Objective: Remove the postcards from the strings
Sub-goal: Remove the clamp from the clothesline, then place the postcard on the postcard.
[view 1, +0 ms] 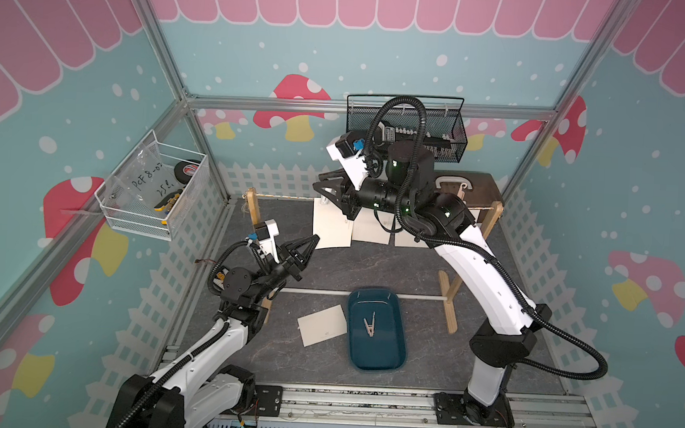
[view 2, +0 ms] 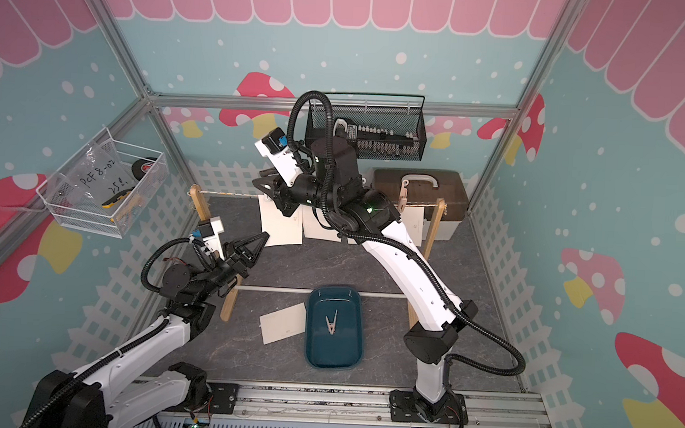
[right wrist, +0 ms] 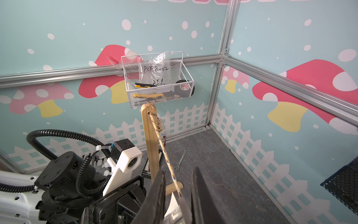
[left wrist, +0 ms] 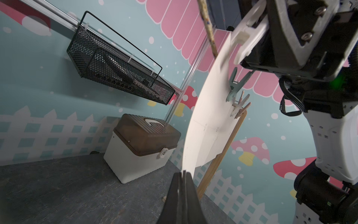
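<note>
1. Postcards [view 1: 372, 230] of plain cream-white paper hang side by side from a thin tan twine string [view 1: 285, 197], stretched between two light wooden posts at the back of the dark grey tabletop [view 1: 370, 273].
2. One loose cream-white postcard [view 1: 322, 326] lies flat on the tabletop, just beside a dark teal tray [view 1: 382, 352] that holds a single pale clothespin [view 1: 370, 325].
3. Jaws pressed together, the left gripper [view 1: 315, 238] pinches the lower corner of the leftmost hanging postcard [view 1: 332, 226]; in the left wrist view the card's curved edge runs down into the closed fingers [left wrist: 174, 194].
4. At the string above that same card, the right gripper [right wrist: 178, 171] has a black finger on either side of the twine and of a white clothespin [left wrist: 243, 38]. A gap shows between the fingers, and whether they press the clip cannot be told.
5. Farther along the line, a green clothespin [left wrist: 235, 85] and a pinkish clothespin [left wrist: 240, 104] grip the cards.
</note>
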